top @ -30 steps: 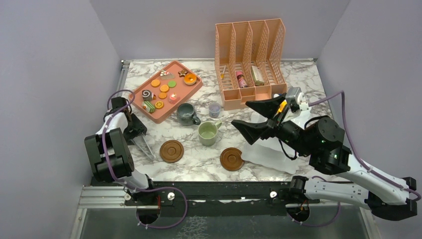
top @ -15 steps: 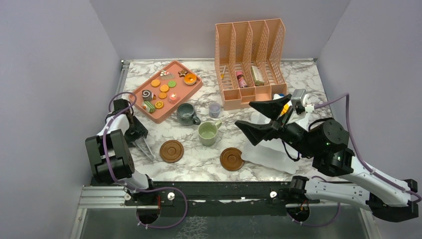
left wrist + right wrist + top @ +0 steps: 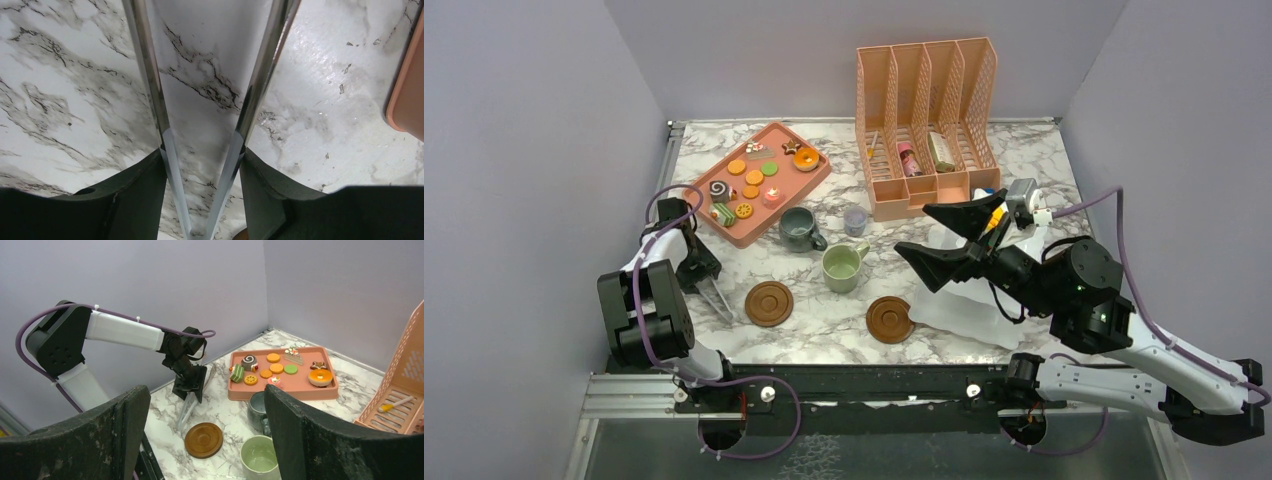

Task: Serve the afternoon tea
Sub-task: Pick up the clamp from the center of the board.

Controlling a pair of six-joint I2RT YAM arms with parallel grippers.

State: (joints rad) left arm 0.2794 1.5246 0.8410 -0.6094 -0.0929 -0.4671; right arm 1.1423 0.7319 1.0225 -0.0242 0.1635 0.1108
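Since a second ago the right arm has drawn a little to the right and the left arm has shifted only slightly; the tea things have not moved. The grey-blue mug (image 3: 799, 228) stands just off the near corner of the pink tray (image 3: 792, 184). The pale green mug (image 3: 841, 267) stands near it toward the arms. Both are upright and neither is on a coaster. One brown coaster (image 3: 769, 303) lies bare to the left of the green mug, the other coaster (image 3: 890, 319) bare to its right and nearer the arms. The toy cookies (image 3: 754, 177), donut (image 3: 806, 158) and cakes (image 3: 721, 190) all lie on the tray. The left gripper (image 3: 699, 270) is closed on a pair of metal tongs (image 3: 715, 298). Their blades stand partly apart with nothing between them, the joined end by the table (image 3: 1024, 160) just left of the first coaster. The right gripper (image 3: 912, 230) hovers above the table to the right of the green mug, jaws spread wide and empty. A tiny lilac cup (image 3: 855, 220) stands between the grey-blue mug and the peach file rack (image 3: 924, 110).
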